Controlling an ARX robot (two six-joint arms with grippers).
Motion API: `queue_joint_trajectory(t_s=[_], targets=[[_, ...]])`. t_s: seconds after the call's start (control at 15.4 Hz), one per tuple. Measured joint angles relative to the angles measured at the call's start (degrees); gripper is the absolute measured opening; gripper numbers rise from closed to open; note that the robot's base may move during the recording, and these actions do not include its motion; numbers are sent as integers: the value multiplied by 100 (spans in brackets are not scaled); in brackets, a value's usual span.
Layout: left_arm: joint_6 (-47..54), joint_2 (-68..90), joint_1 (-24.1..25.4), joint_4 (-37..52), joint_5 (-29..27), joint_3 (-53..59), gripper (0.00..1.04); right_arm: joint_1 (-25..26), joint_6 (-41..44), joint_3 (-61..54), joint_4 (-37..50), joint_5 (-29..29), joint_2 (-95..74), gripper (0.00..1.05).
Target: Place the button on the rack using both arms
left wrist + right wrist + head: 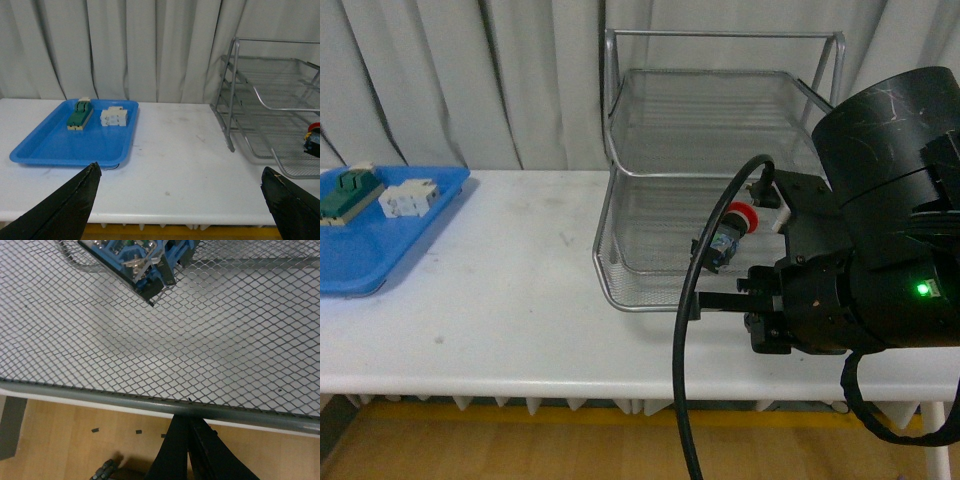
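The button [730,236] lies in the rack's [650,296] pulled-out middle tier, centre-right of frame; right gripper [189,437] pressed together and empty, left gripper [180,200] spread.

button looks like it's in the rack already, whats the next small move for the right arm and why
Probably push the pulled-out tier back into the rack with the right gripper. The button seems to lie on the mesh, apart from the jaws, which look shut and empty outside its rim.

Silver wire-mesh metal rack [650,240] with smooth, shiny tubular frame; red-capped glossy plastic button [728,236]; smooth blue plastic tray [60,145]; matt white table top [510,300]; pale pleated cloth curtain [125,45]; matt black gripper casing [860,290].
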State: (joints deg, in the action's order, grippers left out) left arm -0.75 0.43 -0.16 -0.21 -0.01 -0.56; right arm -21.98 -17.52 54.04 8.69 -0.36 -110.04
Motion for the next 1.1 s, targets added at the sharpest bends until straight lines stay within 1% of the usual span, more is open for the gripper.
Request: queue_joint_trajectory(t_s=[0.19,0.65,1.1], targets=[[0,0,0,0,2,0,98,114,46,304,-175,70,-96,2],[-2,0,0,0,0,0,98,669,103,1432,-533,98,-789,2],[-2,0,0,-2,2,0,98,1019,216,2426,-785,192,-1486,2]])
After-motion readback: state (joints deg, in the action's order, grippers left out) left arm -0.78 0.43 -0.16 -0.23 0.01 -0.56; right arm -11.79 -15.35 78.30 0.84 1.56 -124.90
